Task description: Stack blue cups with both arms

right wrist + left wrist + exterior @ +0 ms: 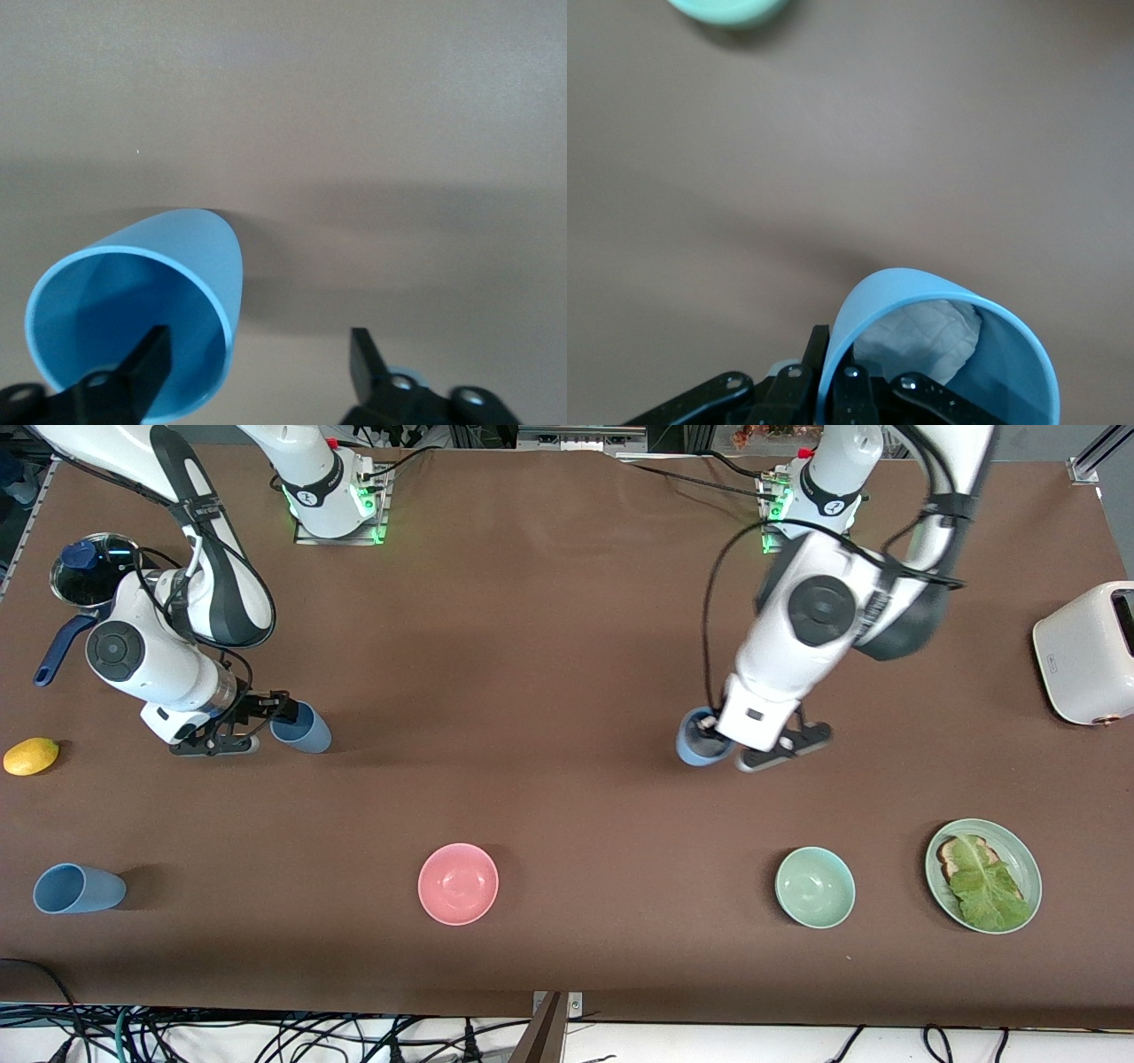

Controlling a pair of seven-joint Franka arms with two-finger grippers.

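- A third blue cup lies on its side nearest the front camera, toward the right arm's end, in line with the pink bowl and green bowl.
- Farther back, the right gripper has its fingers spread wide, one inside the mouth of a tilted blue cup.
- The left gripper is clamped on the wall of another blue cup, holding white crumpled paper.
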